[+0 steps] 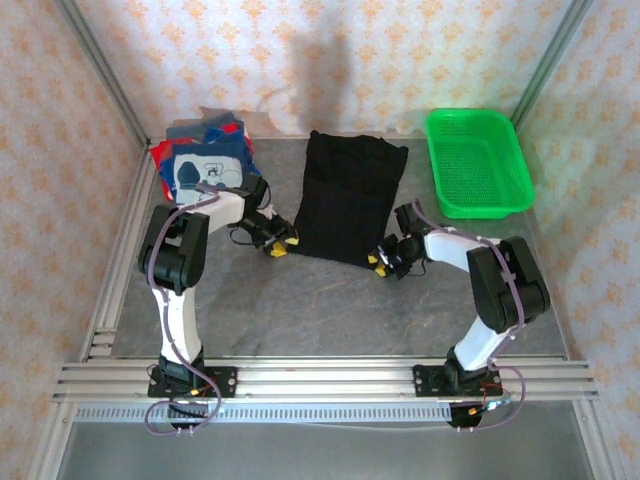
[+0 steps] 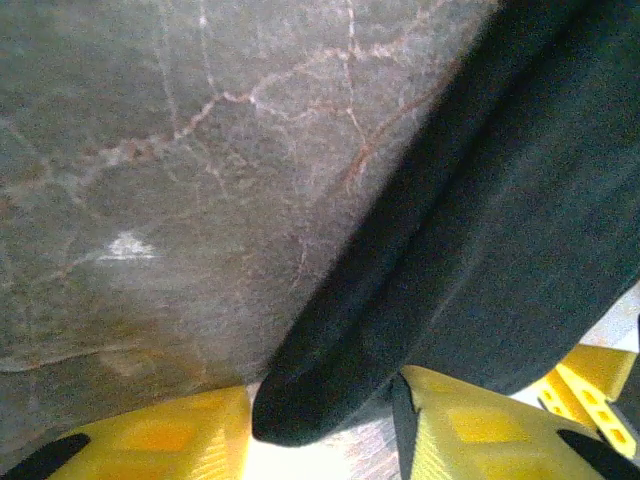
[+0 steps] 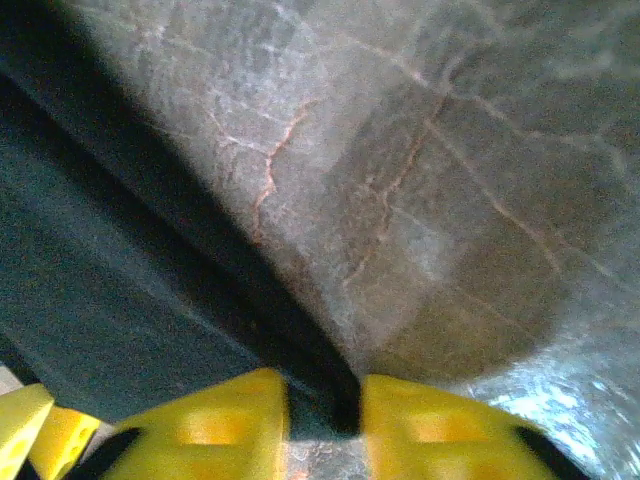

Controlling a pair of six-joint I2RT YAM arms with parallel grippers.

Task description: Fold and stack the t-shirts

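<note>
On the worktop (image 1: 300, 310) the black t-shirt (image 1: 350, 195) is lying flat at the middle, with the navy printed t-shirt (image 1: 205, 170) sitting far left. My left gripper (image 1: 282, 246) and right gripper (image 1: 379, 262) are each closing on one of the black t-shirt's near corners.

My right gripper (image 3: 325, 412) is down low, yellow fingers (image 3: 210, 425) nearly together and closing on the edge of the black t-shirt (image 3: 110, 290). The shirt runs off left, with grey veined table (image 3: 450, 200) to the right.
</note>
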